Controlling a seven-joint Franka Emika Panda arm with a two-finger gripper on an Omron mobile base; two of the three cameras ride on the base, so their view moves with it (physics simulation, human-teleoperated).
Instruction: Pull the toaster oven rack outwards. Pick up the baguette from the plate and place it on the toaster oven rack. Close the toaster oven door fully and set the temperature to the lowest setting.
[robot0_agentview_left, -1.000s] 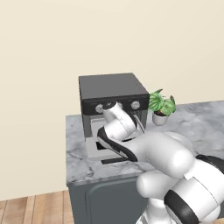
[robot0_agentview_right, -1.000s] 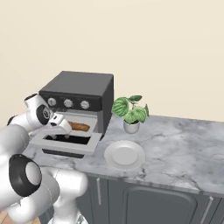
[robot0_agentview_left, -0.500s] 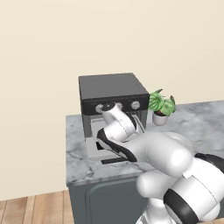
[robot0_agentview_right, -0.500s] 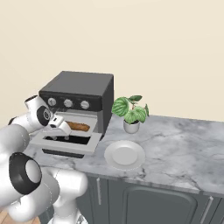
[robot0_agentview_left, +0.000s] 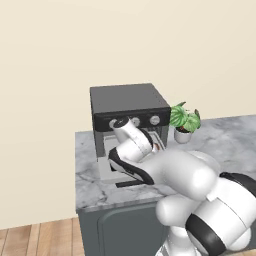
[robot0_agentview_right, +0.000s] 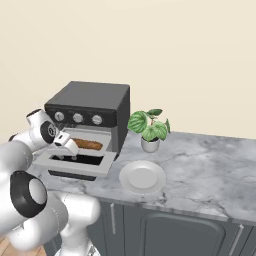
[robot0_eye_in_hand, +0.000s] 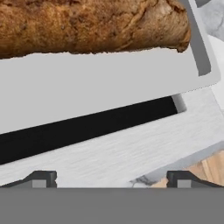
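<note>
The dark grey toaster oven (robot0_agentview_right: 90, 102) stands on the counter with its door (robot0_agentview_right: 104, 161) folded down flat. The orange-brown baguette (robot0_agentview_right: 90, 145) lies on the light-grey rack (robot0_eye_in_hand: 100, 87), just inside the oven's mouth. In the hand view the baguette (robot0_eye_in_hand: 87, 24) runs across the top, and the door's dark window (robot0_eye_in_hand: 87, 129) sits below the rack. My gripper (robot0_agentview_right: 70, 149) hovers over the open door, just in front of the loaf. It is open, with nothing between its fingertips (robot0_eye_in_hand: 41, 178). The white plate (robot0_agentview_right: 143, 176) sits bare to the right of the oven.
A potted plant (robot0_agentview_right: 149, 129) stands behind the plate, right of the oven. Three silver knobs (robot0_agentview_right: 77, 118) line the oven's black strip. The marble counter (robot0_agentview_right: 210, 160) runs on to the right. My own arm hides most of the oven's mouth in the left base view.
The hand has shifted only slightly in front of the oven. The baguette lies on the rack throughout, and the jaws have stayed wide.
</note>
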